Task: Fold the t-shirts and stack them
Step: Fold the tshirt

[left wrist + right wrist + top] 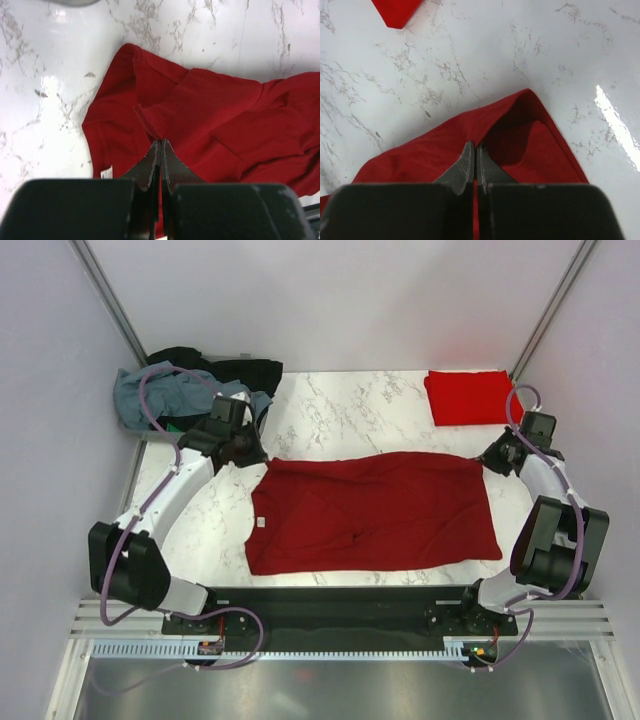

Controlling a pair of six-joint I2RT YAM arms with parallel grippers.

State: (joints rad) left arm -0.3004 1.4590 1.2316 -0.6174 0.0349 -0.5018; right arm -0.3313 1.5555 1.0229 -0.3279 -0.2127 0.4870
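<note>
- Left arm stretches forward from its base, elbow low and out to the side, wrist turned in toward the middle.
- Left gripper sits at the far left corner of the maroon t-shirt, pointing down at it.
- Left fingers are pressed together with a fold of the maroon cloth pinched at the tips.
- Right arm is folded tight, elbow high near its base, forearm running forward.
- Right gripper is at the shirt's far right corner.
- Right fingers are together too, clamped on the cloth edge. The corner rises to a peak just ahead of the tips.
- The shirt lies spread on the marble table between the two grippers, most of it on the base side of both. A white label lies on the base side of the left fingertips.
- Bright red folded t-shirt lies beyond the right gripper, apart from it.
- Grey-blue t-shirt and black t-shirt are heaped just beyond and left of the left gripper.
</note>
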